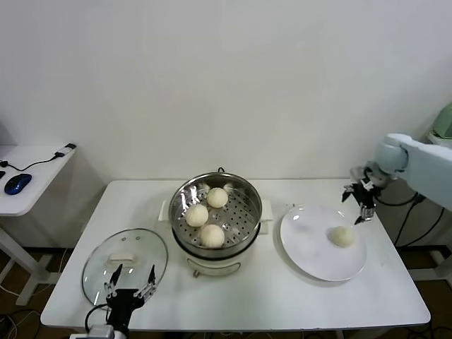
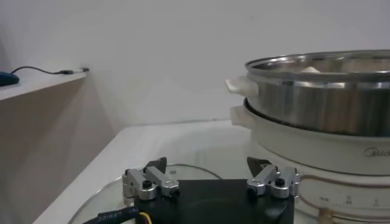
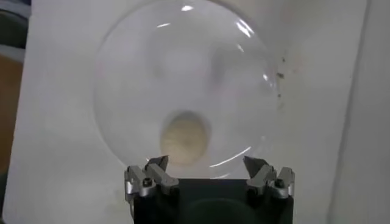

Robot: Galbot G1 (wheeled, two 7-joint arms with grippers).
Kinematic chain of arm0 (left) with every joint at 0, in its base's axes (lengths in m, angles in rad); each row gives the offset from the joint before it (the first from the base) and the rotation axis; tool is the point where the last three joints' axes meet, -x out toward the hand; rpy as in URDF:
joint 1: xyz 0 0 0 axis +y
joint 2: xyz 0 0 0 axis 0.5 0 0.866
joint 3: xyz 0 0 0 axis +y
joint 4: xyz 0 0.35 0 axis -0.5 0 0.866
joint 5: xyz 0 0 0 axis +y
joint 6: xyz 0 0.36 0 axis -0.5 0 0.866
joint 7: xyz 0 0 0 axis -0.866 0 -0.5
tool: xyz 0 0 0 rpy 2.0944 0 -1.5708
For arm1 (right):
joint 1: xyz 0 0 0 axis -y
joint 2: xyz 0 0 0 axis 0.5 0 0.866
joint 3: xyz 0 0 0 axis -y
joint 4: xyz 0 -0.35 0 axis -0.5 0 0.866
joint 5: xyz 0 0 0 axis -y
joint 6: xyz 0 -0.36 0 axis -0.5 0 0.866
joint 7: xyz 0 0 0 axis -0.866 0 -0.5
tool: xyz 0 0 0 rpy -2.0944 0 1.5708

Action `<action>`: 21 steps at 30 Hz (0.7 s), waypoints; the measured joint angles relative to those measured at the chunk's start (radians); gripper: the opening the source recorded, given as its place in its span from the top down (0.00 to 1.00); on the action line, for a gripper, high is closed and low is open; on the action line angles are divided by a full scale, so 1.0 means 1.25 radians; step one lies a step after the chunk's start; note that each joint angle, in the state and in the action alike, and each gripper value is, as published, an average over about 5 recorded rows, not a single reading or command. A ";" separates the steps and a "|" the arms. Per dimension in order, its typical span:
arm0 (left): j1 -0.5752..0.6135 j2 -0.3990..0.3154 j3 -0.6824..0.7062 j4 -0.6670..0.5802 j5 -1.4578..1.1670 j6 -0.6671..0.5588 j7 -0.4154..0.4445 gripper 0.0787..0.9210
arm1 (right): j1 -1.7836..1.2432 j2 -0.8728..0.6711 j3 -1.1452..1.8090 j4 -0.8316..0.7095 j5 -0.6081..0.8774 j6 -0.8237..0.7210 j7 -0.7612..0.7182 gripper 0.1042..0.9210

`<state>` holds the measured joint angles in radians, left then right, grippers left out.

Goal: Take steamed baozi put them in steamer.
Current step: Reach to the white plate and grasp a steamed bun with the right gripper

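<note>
Three baozi lie on the perforated tray inside the steel steamer at the table's middle. One baozi lies on the white plate at the right; it also shows in the right wrist view. My right gripper is open and empty, held above the plate's far right edge, a little beyond that baozi; its open jaws look down on it. My left gripper is open and empty, low at the table's front left over the glass lid.
A round glass lid with a white handle lies on the table front left, beside the steamer. A side table with a blue mouse and cable stands at far left. The wall is close behind the table.
</note>
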<state>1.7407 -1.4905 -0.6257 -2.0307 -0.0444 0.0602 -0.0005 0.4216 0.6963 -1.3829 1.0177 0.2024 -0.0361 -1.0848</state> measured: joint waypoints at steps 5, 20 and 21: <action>0.002 0.000 -0.005 0.003 0.000 0.000 -0.002 0.12 | -0.077 0.009 0.059 -0.025 -0.024 -0.025 0.017 0.12; 0.002 0.001 -0.006 0.014 0.001 -0.003 -0.011 0.12 | -0.193 0.039 0.162 -0.072 -0.069 -0.056 0.039 0.24; 0.002 0.001 -0.005 0.014 0.001 -0.003 -0.011 0.12 | -0.194 0.038 0.164 -0.072 -0.070 -0.057 0.039 0.27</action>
<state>1.7427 -1.4890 -0.6323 -2.0136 -0.0426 0.0565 -0.0139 0.1786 0.7443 -1.1782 0.9276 0.1147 -0.1078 -1.0356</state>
